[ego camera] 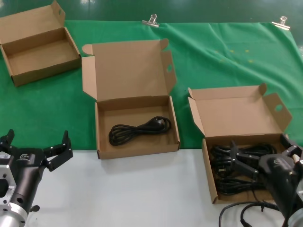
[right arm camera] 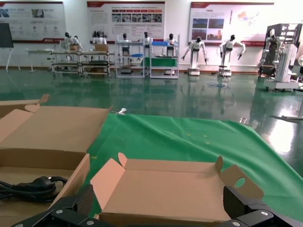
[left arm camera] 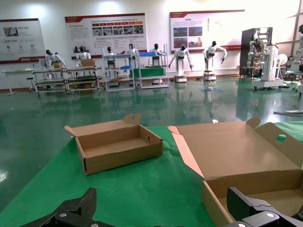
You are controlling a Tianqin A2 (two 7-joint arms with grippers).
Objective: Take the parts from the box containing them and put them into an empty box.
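The cables (ego camera: 236, 168) lie in a dark tangle inside the right box (ego camera: 207, 163), which sits at the table's right with its low wide lid (ego camera: 236, 113) standing open behind it. The right gripper (ego camera: 261, 156) hangs just over that tangle with its fingers spread apart, holding nothing. One more cable (ego camera: 139, 128) lies coiled on the floor of the middle box (ego camera: 137, 146), whose tall lid (ego camera: 128, 68) is raised; this box straddles the edge of the green cloth (ego camera: 222, 56). A third box (ego camera: 38, 45) stands open at the far left on the cloth. The left gripper (ego camera: 35, 149) waits at the near left well above the white table (ego camera: 132, 189), fingers apart, well clear of every box.
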